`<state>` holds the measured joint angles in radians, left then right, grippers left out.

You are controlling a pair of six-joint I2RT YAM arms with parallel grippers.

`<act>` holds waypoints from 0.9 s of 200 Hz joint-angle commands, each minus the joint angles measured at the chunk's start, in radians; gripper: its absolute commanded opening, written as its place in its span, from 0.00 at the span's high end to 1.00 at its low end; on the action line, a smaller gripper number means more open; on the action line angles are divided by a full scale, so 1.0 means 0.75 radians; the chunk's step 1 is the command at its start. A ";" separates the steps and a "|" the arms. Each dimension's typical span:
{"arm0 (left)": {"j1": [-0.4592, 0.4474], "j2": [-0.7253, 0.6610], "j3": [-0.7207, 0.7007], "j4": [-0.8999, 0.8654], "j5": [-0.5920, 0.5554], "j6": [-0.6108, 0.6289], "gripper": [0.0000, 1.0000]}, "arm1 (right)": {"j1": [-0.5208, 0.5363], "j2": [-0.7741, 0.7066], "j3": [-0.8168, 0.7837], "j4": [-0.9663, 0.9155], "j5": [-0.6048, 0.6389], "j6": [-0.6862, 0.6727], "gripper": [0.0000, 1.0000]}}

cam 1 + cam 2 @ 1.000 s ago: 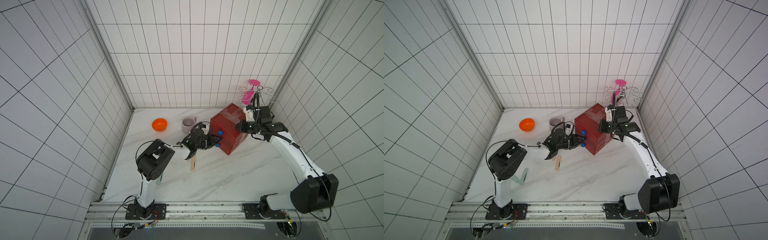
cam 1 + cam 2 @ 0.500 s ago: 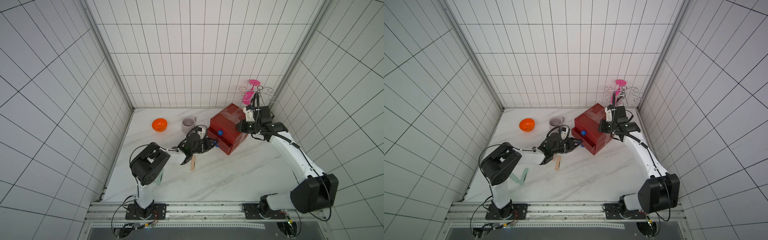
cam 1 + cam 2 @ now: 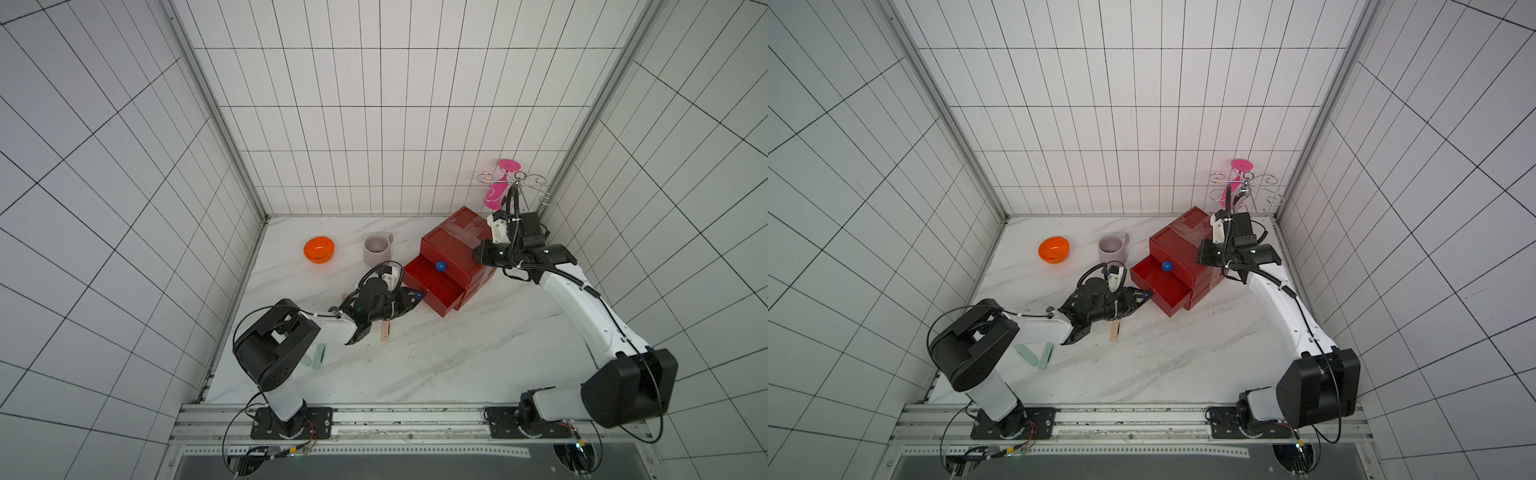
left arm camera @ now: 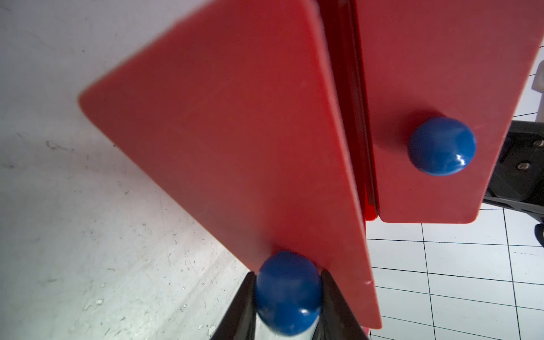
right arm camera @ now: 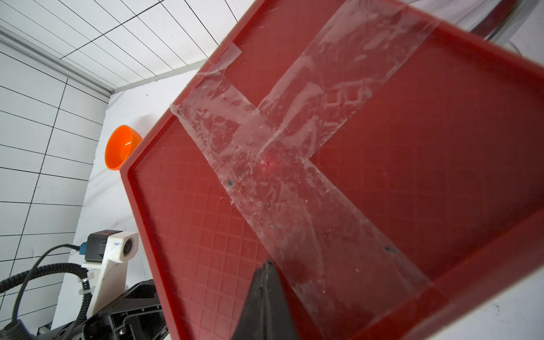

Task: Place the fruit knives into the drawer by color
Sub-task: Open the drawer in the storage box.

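Nearest to my base, two mint knives [image 3: 1045, 357] lie flat on the marble table [image 3: 436, 365] beside my left arm. They make a narrow V, and the arm hides part of them. A little farther, a peach knife [image 3: 385, 332] lies on the table with one end hidden under my left wrist. It is near the red chest [image 3: 453, 245] but does not touch it.

My left gripper [image 3: 417, 296] is low over the table and is closed on a blue knob [image 4: 287, 291]. In the left wrist view my two black fingers [image 4: 241, 312] press it from both sides. This knob belongs to the drawer [image 3: 428, 286] under the top one. This drawer stands pulled out toward my left arm, with its red inside open to both top views. Whether one more drawer sits below it, I cannot tell surely. The top drawer is pushed in, and nothing touches its second knob [image 3: 440, 265].

My right gripper [image 5: 266, 266] is fully closed and holds nothing. Its joined tips are down at the top of the chest and seem to touch it, just beside the crossed clear tape [image 5: 265, 132].

Farther back stands a mauve mug [image 3: 377, 249], apart from the chest, and beyond it toward the left wall an orange bowl [image 3: 319, 249]. In the far right corner a pink glass [image 3: 494, 201] hangs on a wire rack [image 3: 518, 183]
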<state>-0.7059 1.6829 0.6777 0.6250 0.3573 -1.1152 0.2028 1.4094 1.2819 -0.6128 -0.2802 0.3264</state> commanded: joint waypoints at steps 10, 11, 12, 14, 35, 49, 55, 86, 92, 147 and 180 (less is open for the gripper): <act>0.002 -0.029 -0.015 -0.080 -0.034 0.033 0.58 | 0.008 0.088 -0.126 -0.514 0.005 0.017 0.95; 0.001 -0.030 -0.014 -0.081 -0.033 0.034 0.57 | 0.008 0.087 -0.126 -0.514 0.005 0.017 0.95; 0.002 -0.029 -0.014 -0.082 -0.033 0.033 0.57 | 0.009 0.087 -0.126 -0.513 0.005 0.017 0.95; 0.001 -0.029 -0.013 -0.084 -0.033 0.034 0.56 | 0.008 0.086 -0.125 -0.514 0.005 0.017 0.95; 0.000 -0.041 -0.012 -0.104 -0.034 0.035 0.46 | 0.009 0.085 -0.118 -0.516 0.004 0.019 0.95; -0.001 -0.062 -0.009 -0.128 -0.039 0.045 0.42 | 0.012 0.083 -0.114 -0.518 0.004 0.019 0.95; -0.002 -0.074 -0.010 -0.140 -0.043 0.052 0.40 | 0.012 0.080 -0.115 -0.518 0.005 0.019 0.95; -0.003 -0.161 0.006 -0.246 -0.062 0.090 0.37 | 0.014 0.074 -0.118 -0.518 0.003 0.024 0.95; -0.002 -0.181 0.012 -0.277 -0.065 0.101 0.37 | 0.017 0.072 -0.119 -0.516 0.004 0.024 0.95; 0.000 -0.462 0.060 -0.714 -0.169 0.251 0.36 | 0.018 0.072 -0.109 -0.514 -0.001 0.029 0.94; 0.025 -0.639 0.094 -1.068 -0.270 0.332 0.35 | 0.020 0.071 -0.107 -0.500 -0.010 0.033 0.93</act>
<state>-0.7025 1.2774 0.7105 0.0765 0.2375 -0.9363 0.2028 1.3968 1.2869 -0.6147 -0.2806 0.3405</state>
